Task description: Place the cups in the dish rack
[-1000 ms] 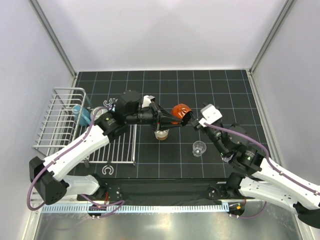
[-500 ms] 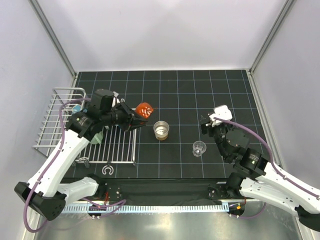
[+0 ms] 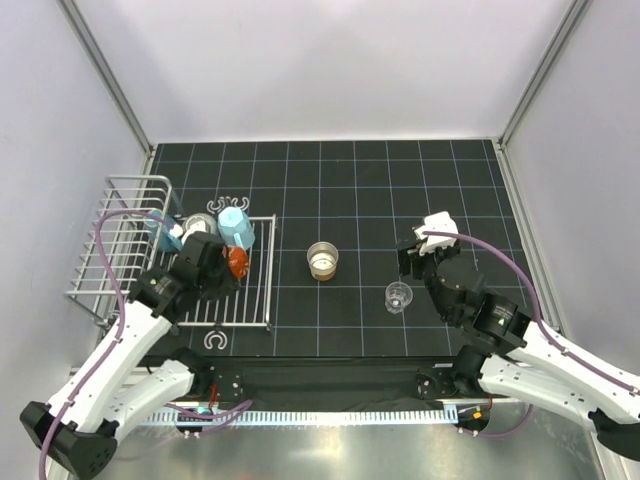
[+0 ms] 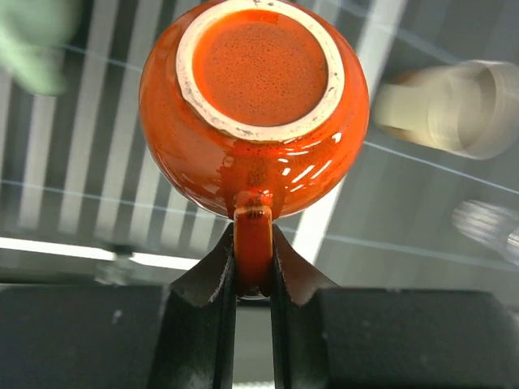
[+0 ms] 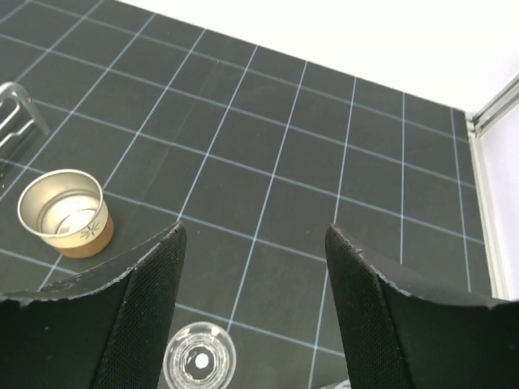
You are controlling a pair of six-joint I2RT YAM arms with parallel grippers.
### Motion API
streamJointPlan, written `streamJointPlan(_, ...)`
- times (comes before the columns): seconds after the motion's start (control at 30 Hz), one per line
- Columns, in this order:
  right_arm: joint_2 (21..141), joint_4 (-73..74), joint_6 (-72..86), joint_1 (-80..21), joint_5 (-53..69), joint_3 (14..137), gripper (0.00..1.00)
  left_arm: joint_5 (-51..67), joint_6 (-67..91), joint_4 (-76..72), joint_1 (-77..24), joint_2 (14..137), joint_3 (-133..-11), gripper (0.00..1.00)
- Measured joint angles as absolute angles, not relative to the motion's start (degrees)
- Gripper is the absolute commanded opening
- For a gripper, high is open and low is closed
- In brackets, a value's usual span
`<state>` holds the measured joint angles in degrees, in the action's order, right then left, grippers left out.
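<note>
Pinched nearly closed on the handle of the glossy orange ceramic cup (image 4: 253, 105), the left end effector (image 4: 253, 243) holds it just ahead of its fingertips above the flat slats of the white wire dish rack (image 3: 255, 295), while the right end effector (image 5: 253, 235) gapes empty.

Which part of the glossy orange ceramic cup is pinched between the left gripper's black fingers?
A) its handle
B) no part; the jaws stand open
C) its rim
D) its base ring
A: the left wrist view shows the left gripper shut on the handle of the glossy orange ceramic cup, base ring towards the camera.
</note>
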<state>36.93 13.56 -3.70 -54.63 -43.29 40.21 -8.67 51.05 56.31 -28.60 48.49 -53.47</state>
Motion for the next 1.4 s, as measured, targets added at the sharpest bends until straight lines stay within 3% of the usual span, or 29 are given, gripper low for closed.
streamJointPlan(0.23, 38.3, 16.7, -0.7, -54.6, -42.9, 41.7, 0.7, -20.1, 45.5, 51.6, -28.6, 46.1, -40.8, 0.0)
streamJointPlan(1.23, 43.2, 20.8, 7.7, -54.6, -39.2, 45.4, 0.71, -29.3, 50.3, 32.7, -29.0, 58.8, -34.4, 0.0)
streamJointPlan(1.33, 43.2, 20.9, 7.9, -54.6, -39.2, 45.4, 0.71, -29.6, 52.3, 33.8, -28.9, 60.0, -34.4, 0.09)
streamJointPlan(1.4, 43.1, 20.9, 7.9, -54.6, -39.2, 45.4, 0.71, -29.6, 53.8, 35.1, -28.9, 60.4, -34.4, 0.22)
